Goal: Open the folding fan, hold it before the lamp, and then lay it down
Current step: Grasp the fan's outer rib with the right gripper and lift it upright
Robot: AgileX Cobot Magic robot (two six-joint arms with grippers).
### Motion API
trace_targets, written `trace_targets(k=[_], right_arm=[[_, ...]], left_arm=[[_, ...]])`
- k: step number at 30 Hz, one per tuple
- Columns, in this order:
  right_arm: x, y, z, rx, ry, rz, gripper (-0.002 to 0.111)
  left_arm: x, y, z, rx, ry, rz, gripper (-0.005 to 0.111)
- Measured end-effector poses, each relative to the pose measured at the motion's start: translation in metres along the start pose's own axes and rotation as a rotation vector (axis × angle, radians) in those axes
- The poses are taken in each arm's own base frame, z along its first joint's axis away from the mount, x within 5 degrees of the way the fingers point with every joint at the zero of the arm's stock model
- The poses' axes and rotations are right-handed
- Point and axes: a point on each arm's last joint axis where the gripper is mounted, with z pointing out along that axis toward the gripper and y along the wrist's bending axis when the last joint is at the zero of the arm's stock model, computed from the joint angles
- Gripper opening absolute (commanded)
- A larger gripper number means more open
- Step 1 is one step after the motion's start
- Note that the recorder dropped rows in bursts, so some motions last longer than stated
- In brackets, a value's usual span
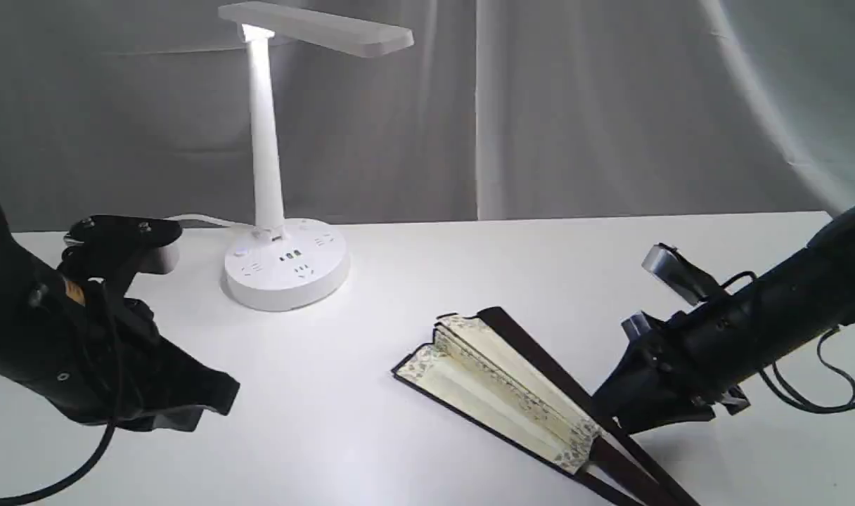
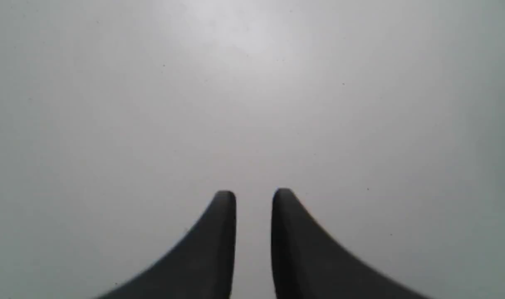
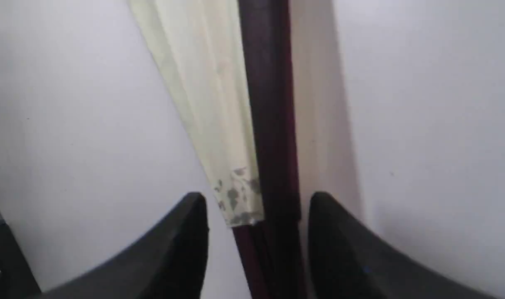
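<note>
The folding fan (image 1: 498,379) lies on the white table at the front right, spread only a little, its cream pleats bunched between blackish guards. My right gripper (image 1: 603,407) is low over the maroon ribs where the leaf ends. In the right wrist view this gripper (image 3: 258,203) is open, with the leaf's floral edge (image 3: 236,195) and a dark guard (image 3: 269,104) between its fingers. The lit white lamp (image 1: 266,140) stands at the back left on its round base (image 1: 287,270). My left gripper (image 1: 220,393) hovers at the front left, its fingers (image 2: 223,232) nearly together over bare table, holding nothing.
The lamp's white cord (image 1: 202,219) runs leftward from the base behind my left arm. A grey curtain (image 1: 575,105) closes off the back of the white table (image 1: 434,281). My right arm's cables (image 1: 821,393) hang near the table's right side.
</note>
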Motion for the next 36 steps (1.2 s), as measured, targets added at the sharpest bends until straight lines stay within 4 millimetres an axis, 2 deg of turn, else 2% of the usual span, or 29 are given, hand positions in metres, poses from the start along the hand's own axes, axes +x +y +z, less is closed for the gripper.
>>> trace_targets(k=[10,16,23,31,34,36], right_arm=[[0.004,-0.002,0.004,-0.002,0.001,-0.005,0.036],[-0.001,-0.002,0.003,0.000,-0.049,0.009,0.030],[-0.005,-0.001,0.004,0.005,-0.095,0.023,0.030],[-0.004,-0.008,0.023,-0.027,-0.064,0.057,0.030],[-0.004,-0.009,0.025,-0.040,-0.064,0.057,0.030],[-0.004,-0.008,0.024,-0.040,-0.066,0.051,0.026]], left_arm=[[0.003,0.001,0.011,-0.001,0.034,-0.006,0.014],[0.002,0.002,0.012,-0.002,0.030,-0.007,0.014],[0.002,0.002,0.012,-0.002,0.030,-0.007,0.014],[0.002,0.002,0.012,-0.002,0.030,-0.007,0.014],[0.002,0.002,0.012,-0.001,0.030,-0.008,0.014],[0.002,0.002,0.012,-0.001,0.030,-0.008,0.014]])
